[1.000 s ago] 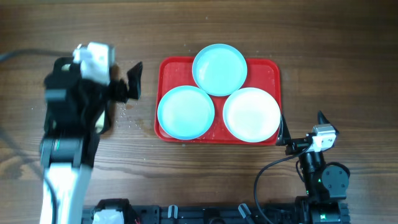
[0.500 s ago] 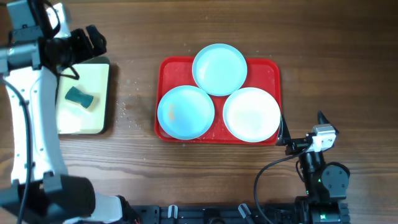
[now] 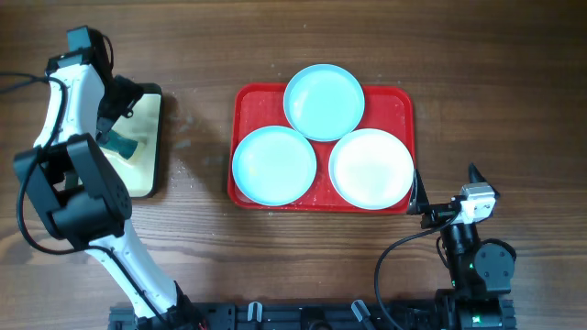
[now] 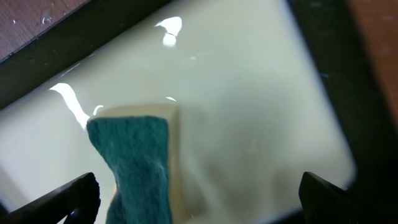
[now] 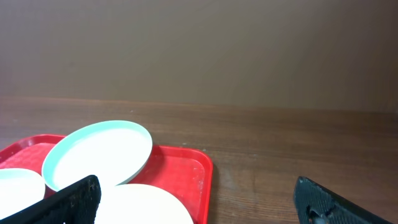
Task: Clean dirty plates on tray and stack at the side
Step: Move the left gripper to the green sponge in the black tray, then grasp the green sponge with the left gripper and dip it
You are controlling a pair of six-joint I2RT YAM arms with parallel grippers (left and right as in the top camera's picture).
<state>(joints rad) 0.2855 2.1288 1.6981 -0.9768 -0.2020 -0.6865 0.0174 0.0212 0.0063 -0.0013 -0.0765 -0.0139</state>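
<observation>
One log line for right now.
left hand open above sponge in cream tray | right hand open by red tray corner | three plates on red tray

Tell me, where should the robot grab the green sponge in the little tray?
Around its narrow middle, from straight above. The sponge lies flat in the cream tray, green side up, and seems to pinch in at the waist, so the open left pincer could close on its long sides there.
</observation>
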